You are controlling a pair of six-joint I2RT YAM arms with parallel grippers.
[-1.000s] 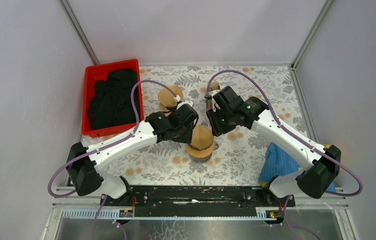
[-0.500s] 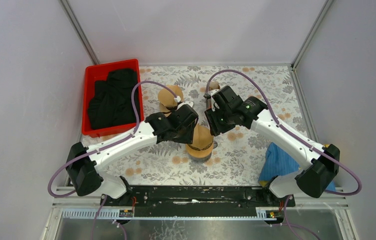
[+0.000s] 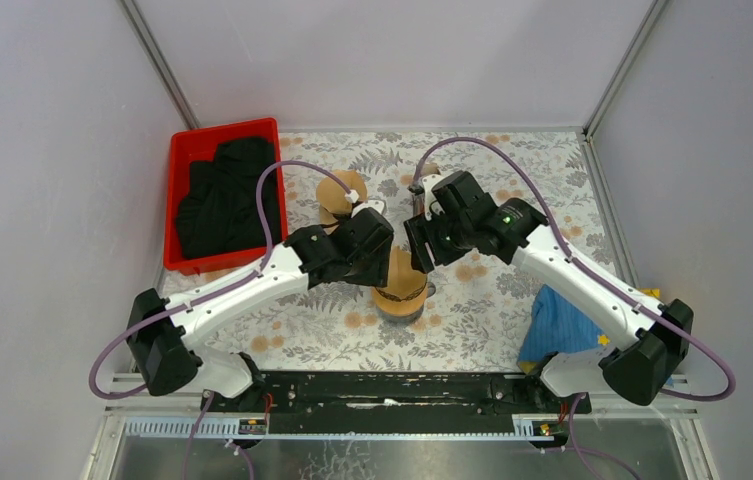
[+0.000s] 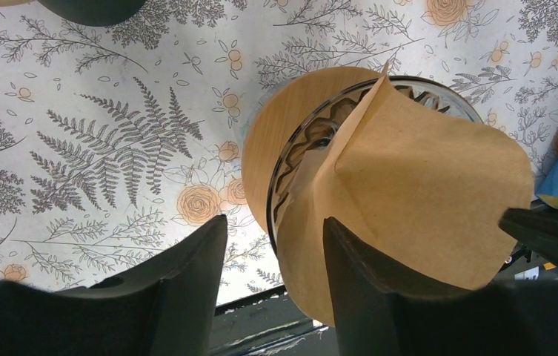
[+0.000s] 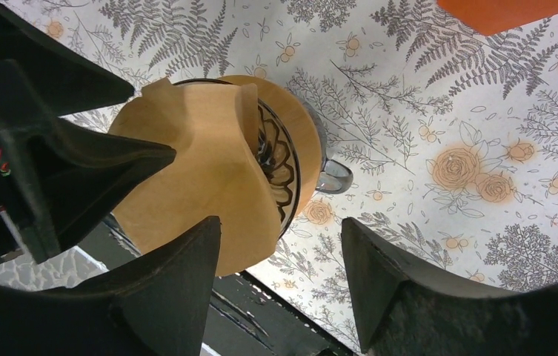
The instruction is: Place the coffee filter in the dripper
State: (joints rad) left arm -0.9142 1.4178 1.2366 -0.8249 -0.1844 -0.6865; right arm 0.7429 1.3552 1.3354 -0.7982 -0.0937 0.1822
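We log the filter [image 4: 424,193] lying crooked in the dripper [image 4: 268,148], one flap standing above the glass rim (not fully seated). The left gripper [image 4: 274,222] has its jaws apart, with the filter's edge in the gap, unpinched. The right gripper [image 5: 279,222] is likewise spread beside the filter.

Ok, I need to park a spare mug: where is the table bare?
Bare table: far right corner, between back wall and right arm; and near strip between left arm, dripper and blue cloth. Crowded: the middle, where left hand and right hand flank the dripper, and far left, taken by the red bin.
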